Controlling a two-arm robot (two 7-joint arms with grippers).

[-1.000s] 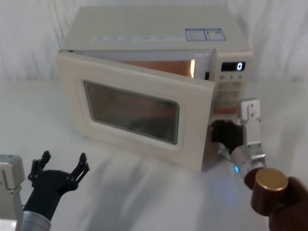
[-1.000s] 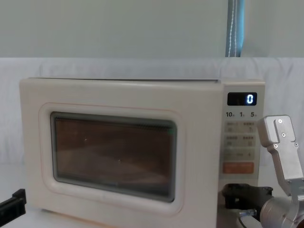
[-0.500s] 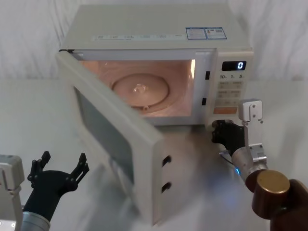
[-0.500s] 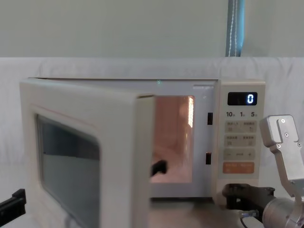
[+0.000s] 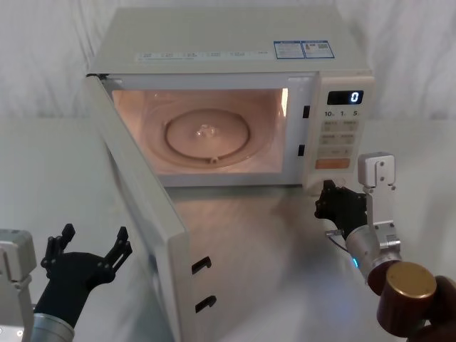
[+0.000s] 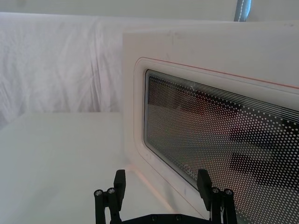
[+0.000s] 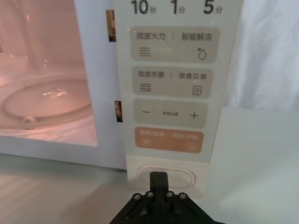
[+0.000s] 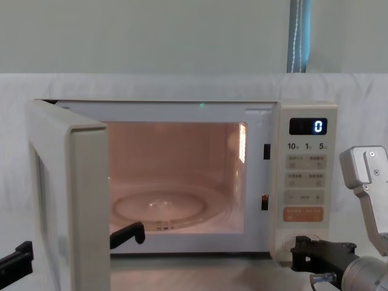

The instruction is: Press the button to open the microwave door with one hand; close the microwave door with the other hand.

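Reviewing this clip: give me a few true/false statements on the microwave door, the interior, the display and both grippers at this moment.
1. The microwave door is swung wide open. True.
2. The microwave interior is dark. False: it is lit, showing the glass turntable.
3. The right gripper has its fingers shut, in front of the button. True.
4. The left gripper grips the door's edge. False: it is open and apart from the door.
5. The display reads 0. True.
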